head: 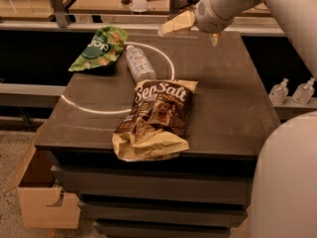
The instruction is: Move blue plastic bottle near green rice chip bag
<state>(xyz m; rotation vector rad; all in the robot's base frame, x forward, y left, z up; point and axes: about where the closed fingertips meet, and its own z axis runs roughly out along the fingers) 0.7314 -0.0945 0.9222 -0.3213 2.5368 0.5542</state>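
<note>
Currently the gripper (177, 25), wide open, is being held high beyond the blue plastic bottle (139, 63) beside the green rice chip bag (99, 47).

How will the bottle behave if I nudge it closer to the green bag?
Lying on its side, the bottle probably rolls if pushed across its length. It looks like thin plastic, so likely light and apt to skid on the smooth table. The gripper hangs above the table's far edge, apart from it.
</note>
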